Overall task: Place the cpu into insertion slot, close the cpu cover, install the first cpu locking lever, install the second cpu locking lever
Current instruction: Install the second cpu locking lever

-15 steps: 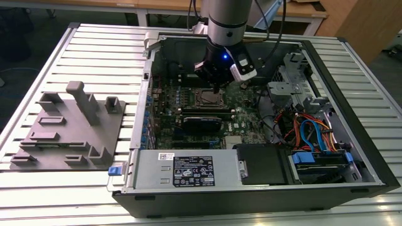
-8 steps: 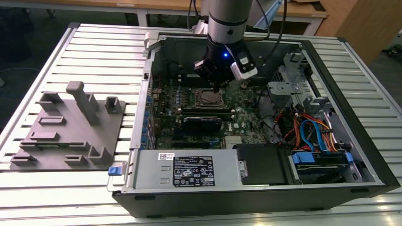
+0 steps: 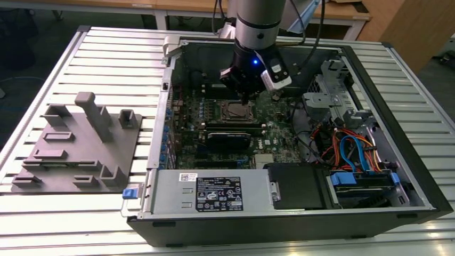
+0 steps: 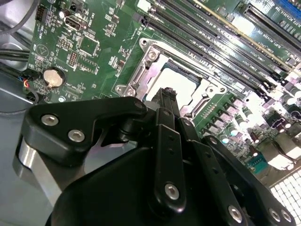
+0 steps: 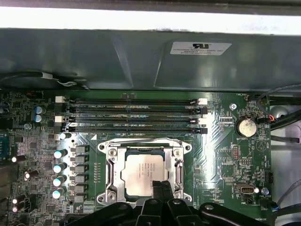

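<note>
Here a slatted metal surface [image 3: 85, 58] is carrying an open computer case [image 3: 419, 176] lying on its side, with wooden desks standing behind it at the far edge of the exterior view. A grey moulded fixture plate [image 3: 74, 154] with upright pegs is sitting on the surface toward the exterior view's left, just beside the case. Inside the case, the green board [image 3: 274, 125] is lying flat, a grey power supply [image 3: 213, 193] is sitting along the near wall, and a tangle of orange and blue cables [image 3: 355, 149] is crowding the exterior view's right.

The arm is reaching down from above into the case, and the pincer [image 3: 245, 97] is hanging just above the socket. Its fingers [image 5: 162, 190] are looking pressed together, holding nothing, with the tips hovering over the near edge of the cpu [image 5: 141, 175].

The cpu is lying inside the insertion slot [image 5: 115, 176], its silvery top facing up. The cpu cover [image 5: 178, 160] is lying down around it, framing the chip. Long black memory slots [image 5: 131, 113] are running just beside the socket, and a row of capacitors [image 5: 59, 174] is standing near its other side. The case wall [image 5: 117, 61] is rising close behind the memory slots, leaving the space above the socket open.
</note>
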Available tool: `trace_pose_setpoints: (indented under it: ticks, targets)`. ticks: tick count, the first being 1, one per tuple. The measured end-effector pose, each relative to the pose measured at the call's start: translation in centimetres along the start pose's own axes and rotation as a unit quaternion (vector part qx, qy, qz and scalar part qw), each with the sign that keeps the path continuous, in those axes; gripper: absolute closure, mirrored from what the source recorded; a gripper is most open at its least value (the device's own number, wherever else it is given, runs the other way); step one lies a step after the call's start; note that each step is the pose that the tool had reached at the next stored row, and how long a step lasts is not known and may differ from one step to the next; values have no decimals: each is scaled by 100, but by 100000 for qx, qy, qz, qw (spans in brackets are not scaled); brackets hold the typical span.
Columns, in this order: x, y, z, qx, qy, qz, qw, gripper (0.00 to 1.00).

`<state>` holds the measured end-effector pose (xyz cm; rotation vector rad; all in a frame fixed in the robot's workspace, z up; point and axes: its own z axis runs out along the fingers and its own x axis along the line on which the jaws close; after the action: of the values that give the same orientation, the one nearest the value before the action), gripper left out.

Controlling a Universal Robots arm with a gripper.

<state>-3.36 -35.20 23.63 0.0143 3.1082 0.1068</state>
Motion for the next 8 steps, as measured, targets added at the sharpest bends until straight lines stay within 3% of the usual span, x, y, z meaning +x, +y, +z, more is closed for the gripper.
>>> trace_pose_setpoints:
  ticks: [8]
  targets:
    - [0,-2,1,15,2,-1,100000,90]
